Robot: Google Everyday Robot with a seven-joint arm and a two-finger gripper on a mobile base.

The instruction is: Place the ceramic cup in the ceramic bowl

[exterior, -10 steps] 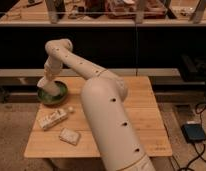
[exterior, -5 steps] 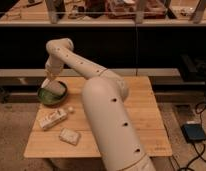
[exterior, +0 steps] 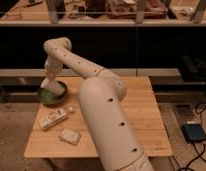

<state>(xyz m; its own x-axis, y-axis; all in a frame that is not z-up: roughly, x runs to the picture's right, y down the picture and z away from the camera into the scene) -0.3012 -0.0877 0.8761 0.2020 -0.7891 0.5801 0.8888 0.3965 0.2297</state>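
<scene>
The green ceramic bowl sits at the back left of the wooden table. A pale ceramic cup appears to rest inside the bowl, tilted. My gripper hangs at the end of the white arm, right over the bowl's left side and at the cup. The arm hides part of the bowl, so I cannot tell whether the gripper still holds the cup.
A white packaged item lies in front of the bowl with a small white ball beside it. A pale packet lies near the front left edge. My arm's large body covers the table's middle. A dark counter stands behind.
The gripper stays above the bowl. The bowl and the other items have not moved.
</scene>
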